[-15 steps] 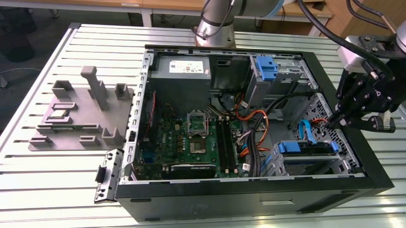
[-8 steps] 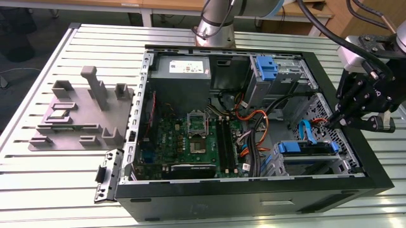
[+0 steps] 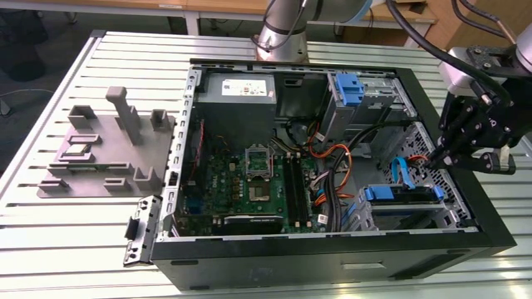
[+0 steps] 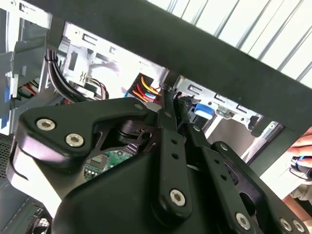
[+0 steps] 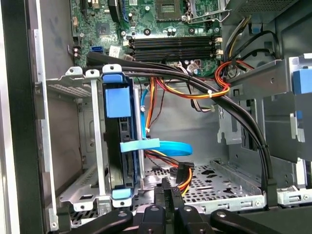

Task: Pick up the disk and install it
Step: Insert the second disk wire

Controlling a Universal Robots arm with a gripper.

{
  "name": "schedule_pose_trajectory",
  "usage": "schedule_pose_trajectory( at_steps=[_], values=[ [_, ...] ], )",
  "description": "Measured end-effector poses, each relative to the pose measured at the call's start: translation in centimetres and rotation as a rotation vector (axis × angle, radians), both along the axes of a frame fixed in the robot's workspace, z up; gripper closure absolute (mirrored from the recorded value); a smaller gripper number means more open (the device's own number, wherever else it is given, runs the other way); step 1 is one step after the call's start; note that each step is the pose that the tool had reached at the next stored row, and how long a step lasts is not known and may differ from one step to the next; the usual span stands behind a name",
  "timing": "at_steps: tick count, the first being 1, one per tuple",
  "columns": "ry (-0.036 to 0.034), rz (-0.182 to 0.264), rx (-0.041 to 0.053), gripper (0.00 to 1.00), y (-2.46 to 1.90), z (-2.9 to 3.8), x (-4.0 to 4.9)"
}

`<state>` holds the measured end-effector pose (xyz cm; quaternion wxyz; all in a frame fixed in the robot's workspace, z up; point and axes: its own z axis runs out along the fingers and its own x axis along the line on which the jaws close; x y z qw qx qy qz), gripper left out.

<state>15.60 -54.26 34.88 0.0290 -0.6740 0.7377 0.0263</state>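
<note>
Claw [image 3: 440,159] hangs over the open case [image 3: 465,205] at the exterior view's right, fingers together and holding a cable. Just below and beside it, apart from it, the disk [image 3: 402,195] with its blue bracket sits edge-up in the drive cage [image 5: 73,146].

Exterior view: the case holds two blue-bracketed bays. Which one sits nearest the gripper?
The lower blue bay, just below the gripper by the case's front edge. The other blue bay sits at the far corner beside the power supply.
</note>
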Motion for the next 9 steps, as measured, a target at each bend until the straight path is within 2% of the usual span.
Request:
schedule_pose_trajectory(
  at_steps=[5, 9],
  values=[
    [-0.0177, 0.000, 0.0000, 0.84, -0.28, 0.00, -0.91],
    [-0.0285, 0.000, 0.0000, 0.84, -0.91, 0.00, -1.23]
  ],
)
